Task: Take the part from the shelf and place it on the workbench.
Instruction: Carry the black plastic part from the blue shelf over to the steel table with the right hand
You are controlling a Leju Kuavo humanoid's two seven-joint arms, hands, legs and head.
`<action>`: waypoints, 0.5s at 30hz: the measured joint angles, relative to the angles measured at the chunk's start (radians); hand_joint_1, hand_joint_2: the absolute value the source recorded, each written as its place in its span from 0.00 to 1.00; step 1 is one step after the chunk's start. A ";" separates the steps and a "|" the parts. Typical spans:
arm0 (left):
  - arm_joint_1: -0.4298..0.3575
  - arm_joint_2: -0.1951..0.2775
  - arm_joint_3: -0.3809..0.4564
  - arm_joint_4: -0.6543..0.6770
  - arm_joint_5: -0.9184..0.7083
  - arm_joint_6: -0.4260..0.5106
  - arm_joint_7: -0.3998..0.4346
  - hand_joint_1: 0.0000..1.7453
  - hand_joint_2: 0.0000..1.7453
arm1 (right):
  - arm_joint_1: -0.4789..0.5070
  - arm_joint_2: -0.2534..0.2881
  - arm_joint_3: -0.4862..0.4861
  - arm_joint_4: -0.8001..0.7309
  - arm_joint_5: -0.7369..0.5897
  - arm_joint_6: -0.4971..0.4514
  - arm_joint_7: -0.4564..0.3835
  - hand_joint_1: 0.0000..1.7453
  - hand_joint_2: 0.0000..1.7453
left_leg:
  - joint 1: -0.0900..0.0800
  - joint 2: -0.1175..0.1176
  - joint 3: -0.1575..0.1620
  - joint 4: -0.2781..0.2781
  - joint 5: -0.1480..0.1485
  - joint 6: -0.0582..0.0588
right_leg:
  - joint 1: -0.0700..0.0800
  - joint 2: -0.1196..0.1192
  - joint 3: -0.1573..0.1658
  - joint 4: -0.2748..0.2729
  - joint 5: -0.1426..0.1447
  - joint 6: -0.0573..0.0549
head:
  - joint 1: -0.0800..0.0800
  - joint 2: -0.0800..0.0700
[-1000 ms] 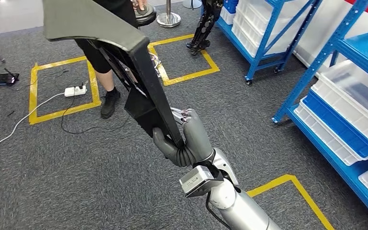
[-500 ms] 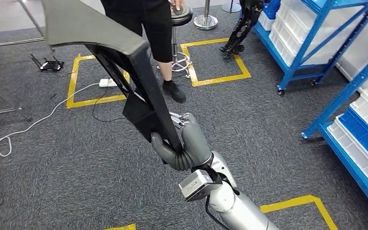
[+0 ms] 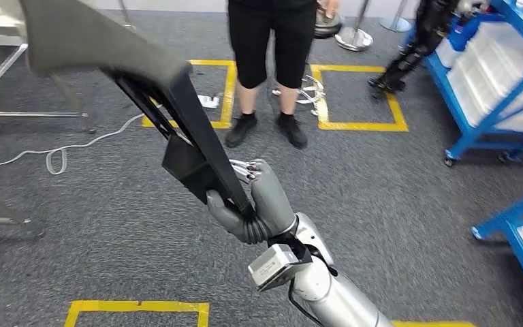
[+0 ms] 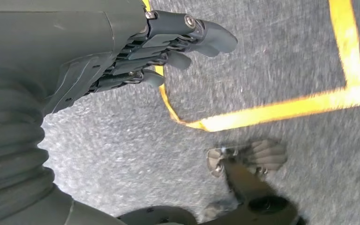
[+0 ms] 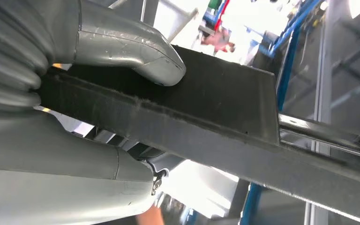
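Up from the right robot hand (image 3: 255, 204) rises the long black flat part with a wide grey top (image 3: 177, 102), tilted away to the left. The right robot hand's thumb and fingers are wrapped tight around its lower end. Beyond that hand, a person in black shorts and black shoes (image 3: 269, 61) stands on the grey carpet floor (image 3: 109, 231). The left robot hand (image 4: 168, 42) hangs over the floor, fingers loosely apart, holding nothing.
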 joint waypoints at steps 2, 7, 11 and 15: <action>-0.005 -0.001 0.000 0.000 0.001 0.001 -0.003 0.00 1.00 | -0.007 -0.001 0.000 0.008 -0.008 0.009 0.005 1.00 1.00 | 0.000 -0.033 -0.007 0.000 0.005 0.004 | 0.000 0.020 -0.056 0.104 -0.031 0.001 | 0.002 0.000; -0.007 -0.002 0.004 0.000 0.004 -0.012 -0.001 0.00 1.00 | -0.042 0.012 0.001 0.027 -0.018 0.018 0.010 1.00 1.00 | -0.001 -0.108 -0.014 0.001 0.017 -0.009 | -0.006 0.088 0.050 -0.127 0.069 0.018 | 0.002 0.000; -0.003 0.000 0.010 0.000 0.005 -0.015 -0.001 0.00 1.00 | -0.058 0.025 0.001 0.038 -0.019 0.020 0.010 1.00 1.00 | 0.001 -0.135 -0.025 -0.006 0.029 -0.034 | -0.003 0.081 0.077 -0.172 0.089 -0.009 | 0.001 0.000; -0.005 0.001 0.012 0.000 0.005 -0.019 -0.001 0.00 1.00 | -0.063 0.036 0.001 0.046 -0.019 0.021 0.011 1.00 1.00 | -0.003 -0.010 -0.097 0.144 -0.059 -0.046 | -0.008 0.023 0.079 -0.180 0.097 -0.033 | -0.009 0.000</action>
